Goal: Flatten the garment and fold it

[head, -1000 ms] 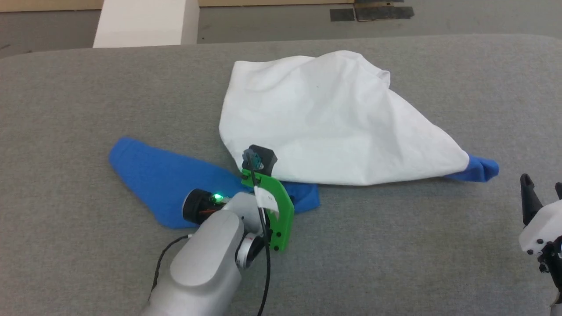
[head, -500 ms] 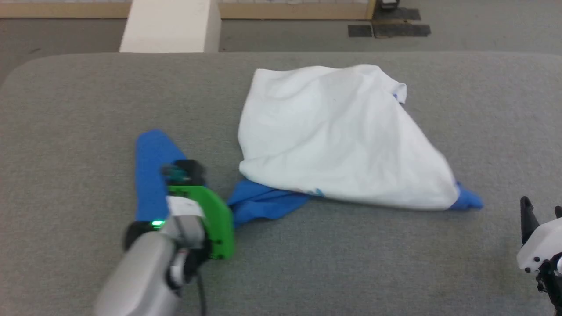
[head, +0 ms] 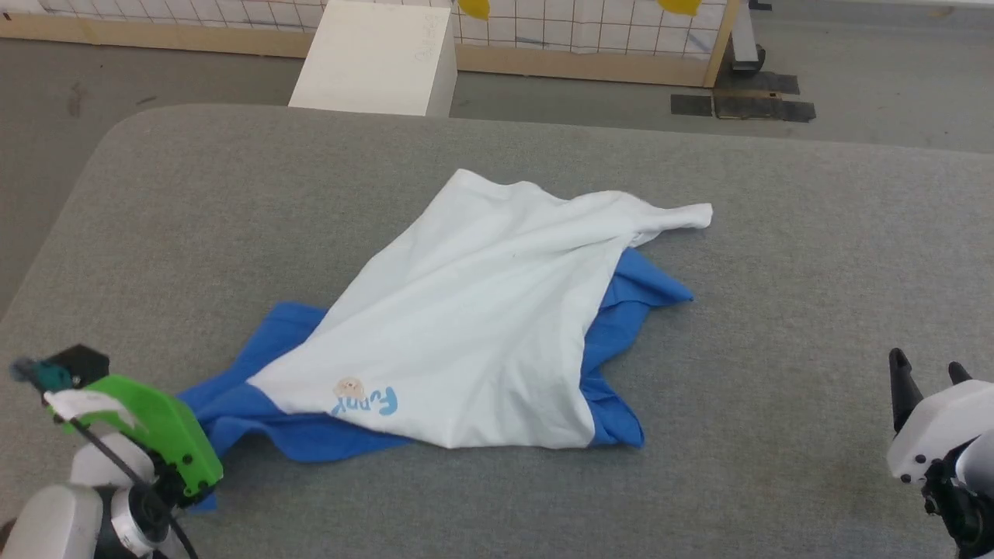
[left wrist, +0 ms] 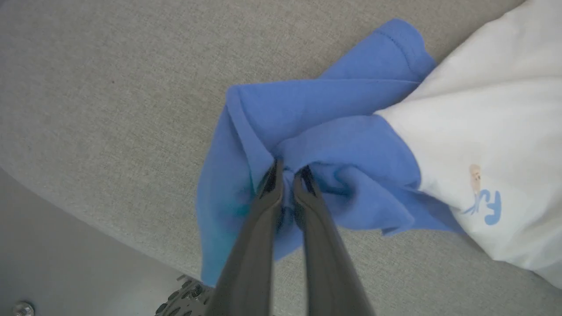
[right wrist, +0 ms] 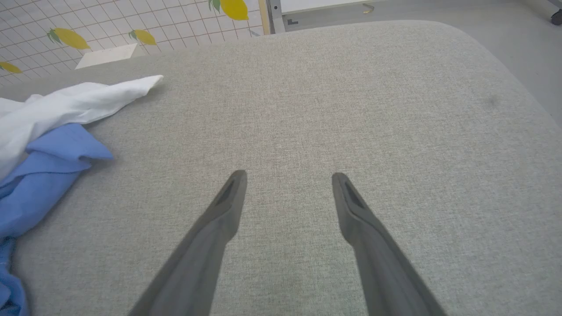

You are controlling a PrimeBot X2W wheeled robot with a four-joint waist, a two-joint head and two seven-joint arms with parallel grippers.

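Shirt (head: 481,326) lies rumpled mid-frame on grey table (head: 815,233), white over blue. Left tool (left wrist: 287,174) clamped on blue fold, lower left. Right tool (right wrist: 287,177) apart, lower right, off the shirt.

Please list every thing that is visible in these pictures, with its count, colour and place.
T-shirt: one, white with blue sleeves, crumpled mid-table.
Table: one, grey fabric, under the T-shirt.
Block: one, white, beyond the table.
Grid panel: one, white with yellow prints, behind the block.
Dark patches: two, black, on the far floor.
Left claw: one, dark, shut on the T-shirt's blue part, near left.
Right claw: one, dark, open over bare table, near right.
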